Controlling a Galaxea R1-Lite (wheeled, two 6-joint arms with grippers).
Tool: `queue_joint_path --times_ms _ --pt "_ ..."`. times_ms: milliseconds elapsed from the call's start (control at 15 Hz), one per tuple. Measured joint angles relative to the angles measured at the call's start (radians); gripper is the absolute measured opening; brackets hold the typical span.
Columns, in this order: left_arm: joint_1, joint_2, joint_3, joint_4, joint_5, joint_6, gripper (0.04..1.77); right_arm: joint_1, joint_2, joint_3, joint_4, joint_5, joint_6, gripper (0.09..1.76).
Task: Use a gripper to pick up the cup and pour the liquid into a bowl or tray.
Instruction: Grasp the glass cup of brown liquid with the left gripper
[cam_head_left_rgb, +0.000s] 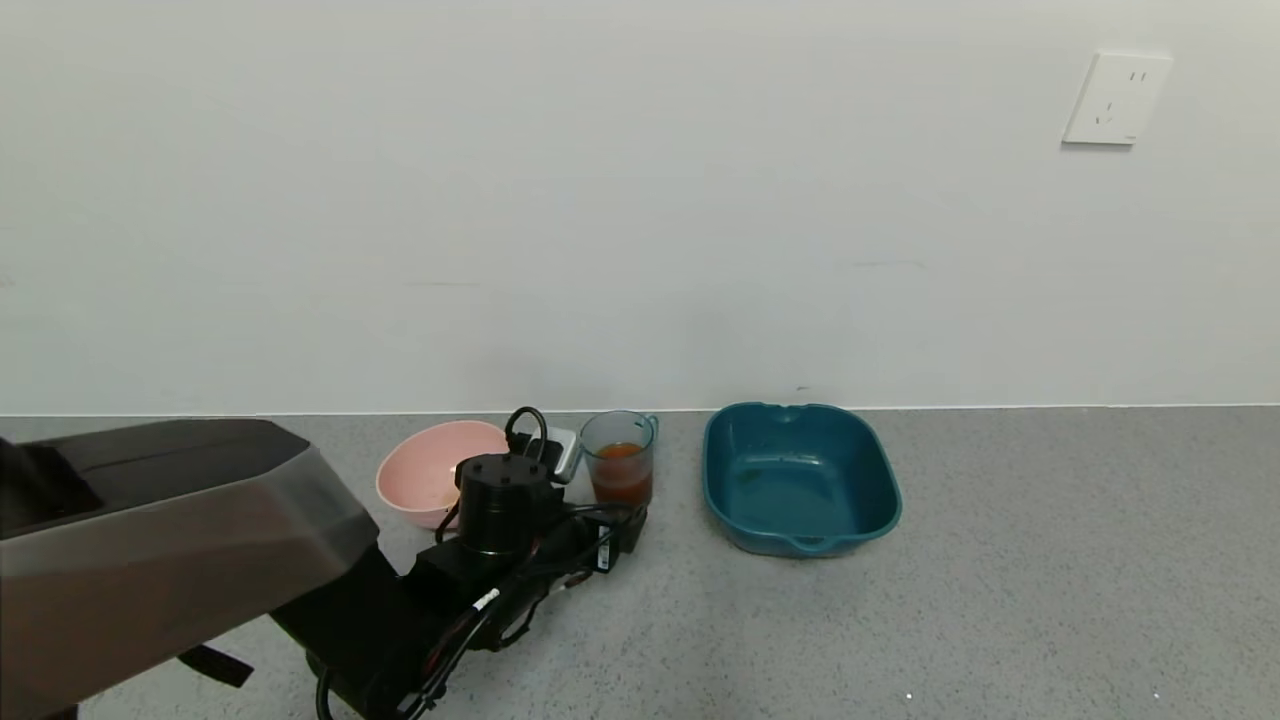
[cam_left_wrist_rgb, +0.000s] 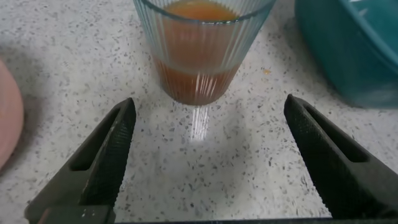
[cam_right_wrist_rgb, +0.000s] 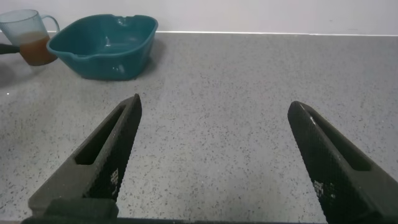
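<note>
The ribbed pale blue-green cup (cam_head_left_rgb: 620, 455) stands upright on the grey speckled counter and holds reddish-brown liquid (cam_head_left_rgb: 622, 478) to about half its height. My left gripper (cam_head_left_rgb: 612, 528) is low on the counter just in front of the cup. In the left wrist view the left gripper (cam_left_wrist_rgb: 210, 104) is open, its fingers (cam_left_wrist_rgb: 118, 140) on either side just short of the cup (cam_left_wrist_rgb: 198, 37), not touching it. The dark teal dish (cam_head_left_rgb: 890, 500) stands empty to the right of the cup. My right gripper (cam_right_wrist_rgb: 215, 102) is open and empty over bare counter, far from the cup (cam_right_wrist_rgb: 28, 37).
A round pink bowl (cam_head_left_rgb: 425, 478) sits left of the cup, close behind my left wrist. A white wall runs along the counter's back edge, with a socket (cam_head_left_rgb: 1115, 98) at the upper right. The teal dish also shows in the right wrist view (cam_right_wrist_rgb: 102, 46).
</note>
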Motion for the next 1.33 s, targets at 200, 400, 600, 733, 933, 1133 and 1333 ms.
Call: queue_joint_path --times_ms 200,400,600,733,933,1133,1333 --pt "0.006 0.055 -0.019 -0.046 0.005 0.000 1.72 0.000 0.000 0.000 0.000 0.000 0.000 1.71" --pt "0.006 0.090 -0.041 -0.047 0.005 0.000 1.72 0.000 0.000 0.000 0.000 0.000 0.000 1.71" --pt "0.007 0.114 -0.072 -0.045 0.007 0.001 1.72 0.000 0.000 0.000 0.000 0.000 0.000 1.71" --pt "0.007 0.133 -0.097 -0.041 0.007 0.001 1.72 0.000 0.000 0.000 0.000 0.000 0.000 1.71" --pt "0.010 0.157 -0.133 -0.044 0.014 0.002 1.72 0.000 0.000 0.000 0.000 0.000 0.000 1.71" --pt "0.011 0.172 -0.153 -0.048 0.023 0.001 1.72 0.000 0.000 0.000 0.000 0.000 0.000 1.71" --pt "0.011 0.180 -0.157 -0.053 0.024 0.002 1.72 0.000 0.000 0.000 0.000 0.000 0.000 1.71"
